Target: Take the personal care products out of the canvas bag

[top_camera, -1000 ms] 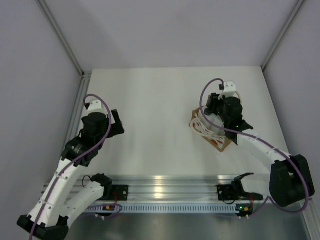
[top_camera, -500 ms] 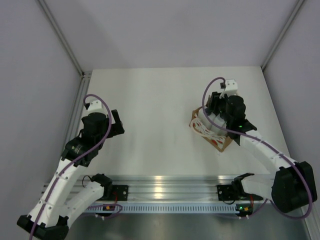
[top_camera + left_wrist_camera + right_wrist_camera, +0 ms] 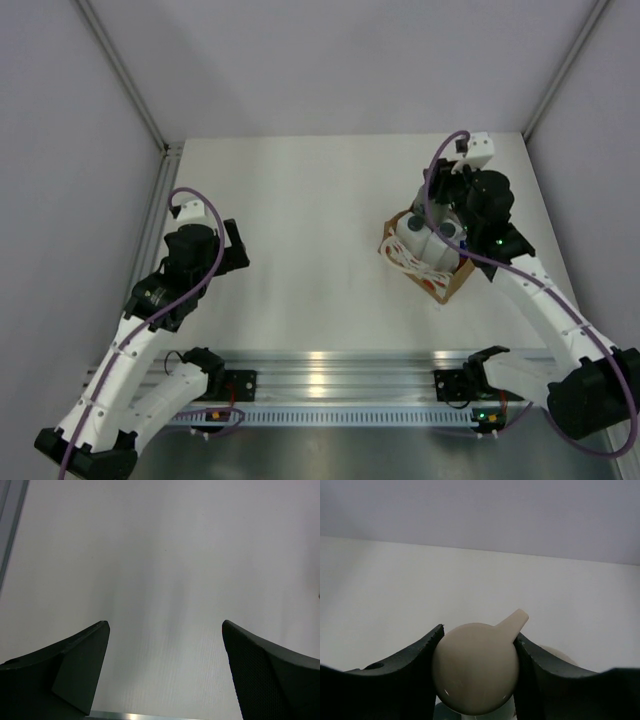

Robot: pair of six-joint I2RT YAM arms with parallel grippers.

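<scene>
My right gripper [image 3: 476, 666] is shut on the round beige pump top [image 3: 475, 672] of the grey-green bottle, spout pointing up-right. In the top view this gripper [image 3: 447, 200] is above the back of the canvas bag [image 3: 450, 285], a tan box with a red-and-white pattern at the right middle of the table. A white bottle [image 3: 411, 236] shows in the bag's open top. The held bottle's body is mostly hidden under the wrist. The orange bottle is not visible. My left gripper [image 3: 165, 645] is open and empty over bare table, far left of the bag [image 3: 236, 246].
The white table [image 3: 310, 220] is enclosed by grey walls at the back and sides. An aluminium rail [image 3: 330, 370] with both arm bases runs along the near edge. The bag's cream rope handles [image 3: 402, 258] hang on its left side.
My right gripper has moved up and towards the back right, with the pump top in it, drawing the bottle up from the bag. The left arm has not moved.
</scene>
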